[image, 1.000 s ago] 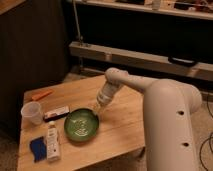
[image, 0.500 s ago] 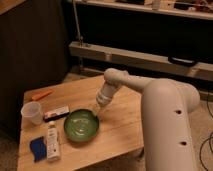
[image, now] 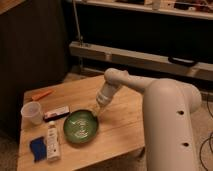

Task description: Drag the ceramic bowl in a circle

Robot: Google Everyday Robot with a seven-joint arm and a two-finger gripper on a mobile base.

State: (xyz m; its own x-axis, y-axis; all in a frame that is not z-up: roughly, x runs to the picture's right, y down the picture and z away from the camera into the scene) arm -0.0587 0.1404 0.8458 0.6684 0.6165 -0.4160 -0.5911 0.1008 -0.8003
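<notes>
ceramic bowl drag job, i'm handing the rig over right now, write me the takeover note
The pincer is low at the far right rim of the ceramic bowl. Whether it touches the rim does not show.
The ceramic bowl sits upright on the wooden table, near the front edge.
Close by: the white bottle lies just left of it in view, the dark flat box is behind and to the left, and the plastic cup is further left.
Done: the pincer is at the bowl. How much of the circle has been traced cannot be told.
Left: drag the bowl round its circle, probably minding the bottle and box.
</notes>
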